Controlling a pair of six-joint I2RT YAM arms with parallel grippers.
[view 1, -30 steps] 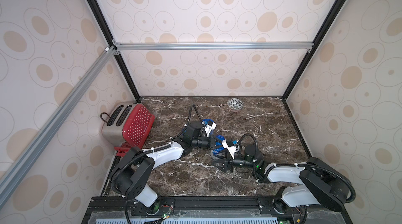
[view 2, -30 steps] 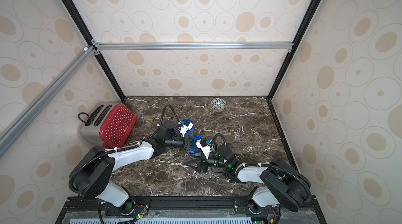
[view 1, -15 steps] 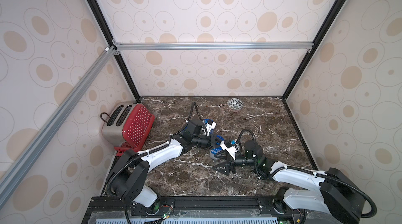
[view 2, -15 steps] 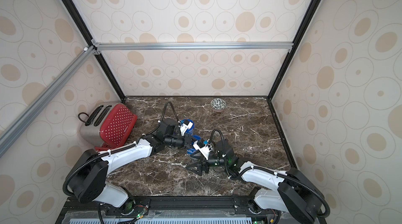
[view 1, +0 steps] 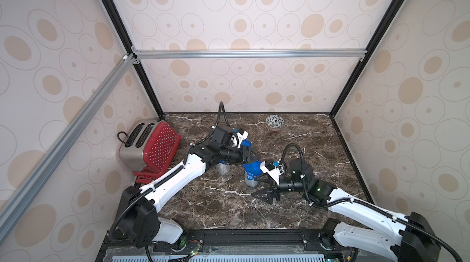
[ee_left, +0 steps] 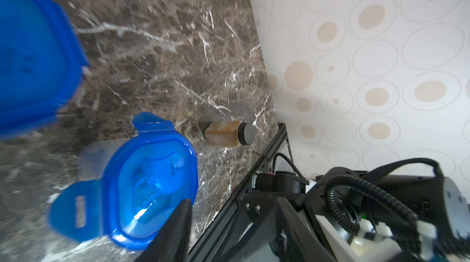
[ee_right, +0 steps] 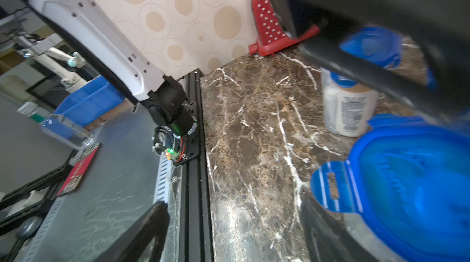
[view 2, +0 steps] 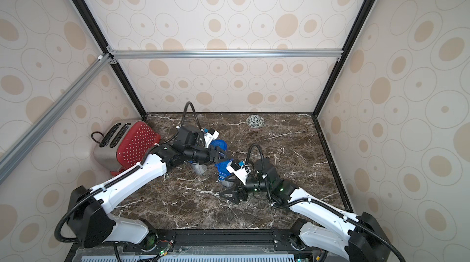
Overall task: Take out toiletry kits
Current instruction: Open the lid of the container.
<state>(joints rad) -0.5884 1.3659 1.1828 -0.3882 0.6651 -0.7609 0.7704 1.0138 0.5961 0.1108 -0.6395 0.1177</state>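
The toiletry kits do not show as such. Only pale contents show through the wall of a clear jar (ee_right: 346, 105) under my left arm, and I cannot tell what they are. A second clear jar with a blue clip lid (view 1: 251, 174) (ee_left: 147, 184) stands between the arms, its side clips flipped out. My left gripper (view 1: 250, 155) (ee_left: 229, 235) hovers open just above and behind this lid, holding nothing. My right gripper (view 1: 264, 188) (ee_right: 231, 235) hovers open at the jar's front, one finger (ee_right: 323, 230) beside it, not closed on it.
A third blue lid (view 1: 245, 143) shows behind the left wrist. A small brown jar with a dark lid (ee_left: 226, 133) stands upright near the front rail. A red toaster (view 1: 150, 143) stands at the left wall. A patterned bowl (view 1: 275, 122) sits at the back.
The left gripper has gone from shut to open and shifted slightly back. The right gripper has opened wider and risen slightly. The jars have not moved.
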